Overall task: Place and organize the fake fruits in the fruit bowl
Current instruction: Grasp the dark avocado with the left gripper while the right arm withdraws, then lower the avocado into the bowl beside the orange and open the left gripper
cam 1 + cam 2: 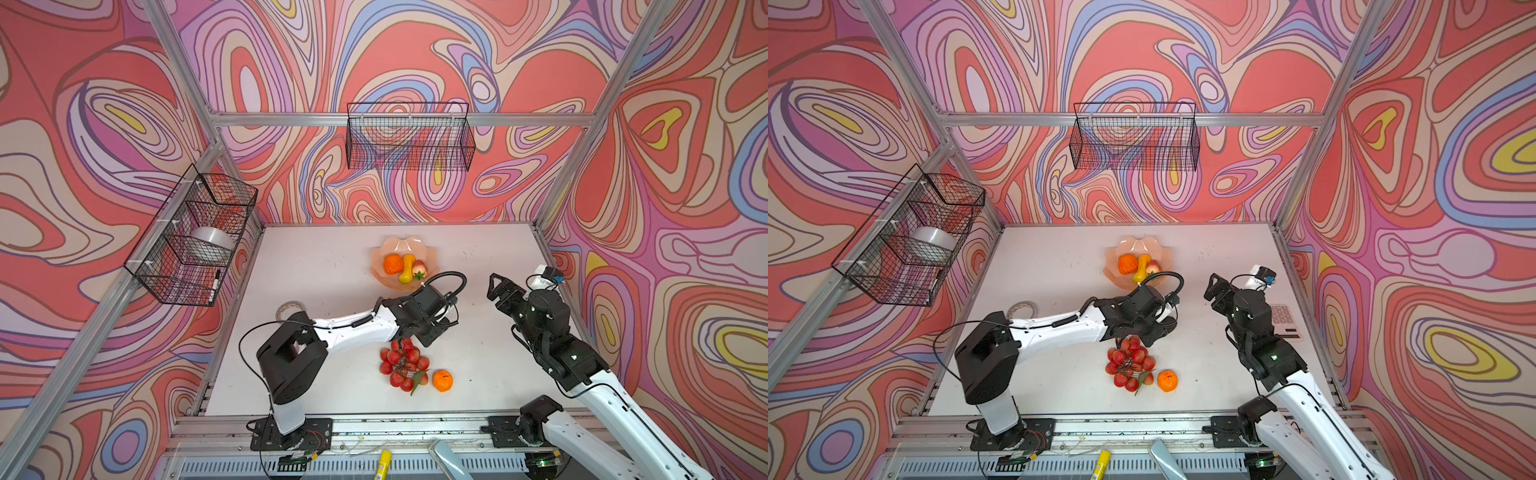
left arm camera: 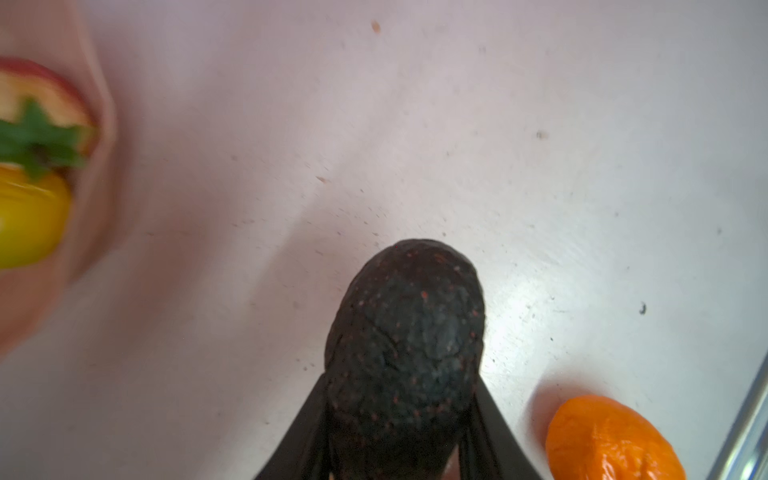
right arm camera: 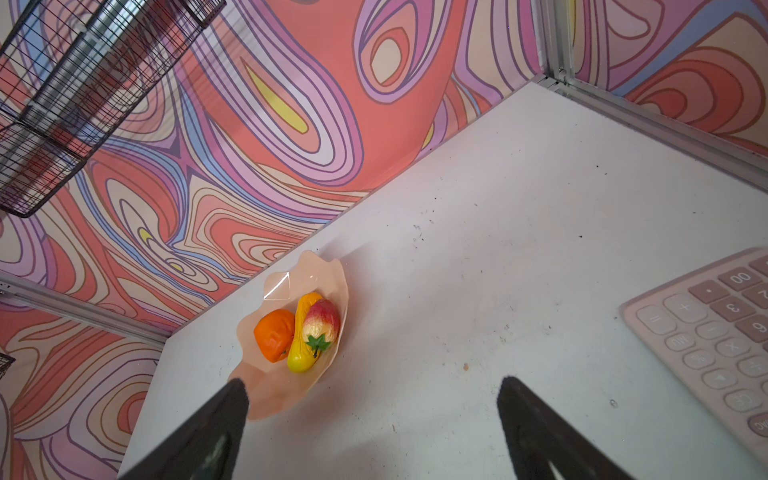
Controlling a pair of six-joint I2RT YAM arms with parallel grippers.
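Note:
The dark bumpy avocado sits between the black fingers of my left gripper, which is shut on it; in both top views that wrist hides it, just above the red berry bunch. A loose orange lies next to the berries. The peach fruit bowl holds an orange, the yellow gourd and the strawberry. To the right of the bowl my right gripper hangs open with nothing in it.
A pink calculator lies by the right wall under the right arm. A tape roll lies just behind the left arm's elbow. Black wire baskets hang on the walls, one with a white container. A yellow tube lies on the front rail.

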